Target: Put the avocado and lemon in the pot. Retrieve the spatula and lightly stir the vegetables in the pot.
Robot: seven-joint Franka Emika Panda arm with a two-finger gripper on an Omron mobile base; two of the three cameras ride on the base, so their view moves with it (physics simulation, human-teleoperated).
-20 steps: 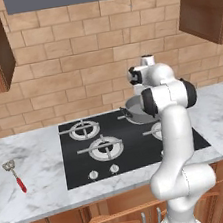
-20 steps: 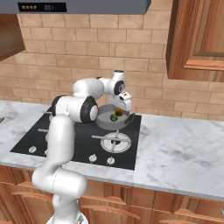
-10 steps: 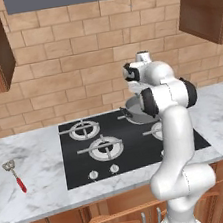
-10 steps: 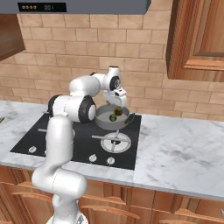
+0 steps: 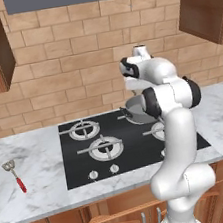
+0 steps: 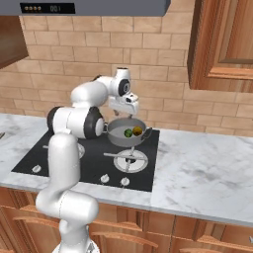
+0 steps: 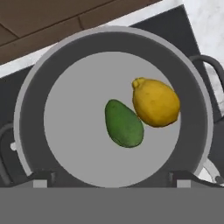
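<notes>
Hanging directly above the pot [image 7: 26, 118], the gripper [image 7: 111, 180] stands with jaws spread wide and holds nothing. Beneath it, the lemon [image 7: 156, 103] and avocado [image 7: 124, 124] lie touching on the pot floor, with the pot on a rear burner of the stove [image 6: 89, 163]. Well away to the gripper's left, the spatula [image 5: 15, 175] lies flat on the bench [image 5: 41, 205].
</notes>
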